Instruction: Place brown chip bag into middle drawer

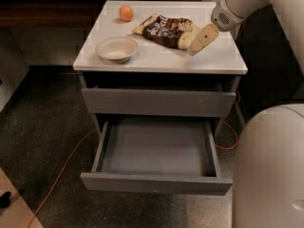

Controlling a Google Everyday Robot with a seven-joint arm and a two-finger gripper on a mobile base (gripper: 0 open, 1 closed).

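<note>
The brown chip bag lies flat on the white cabinet top, toward the back middle, with tan-yellow ends and white lettering. My gripper reaches in from the upper right, its tan fingers pointing down-left at the bag's right end, just above or touching it. The middle drawer is pulled fully out below, grey, with nothing inside.
A white bowl sits at the top's front left and a small orange ball at the back left. A slightly open grey drawer front is above the wide-open one. An orange cable runs across the dark floor. My pale robot body fills the lower right.
</note>
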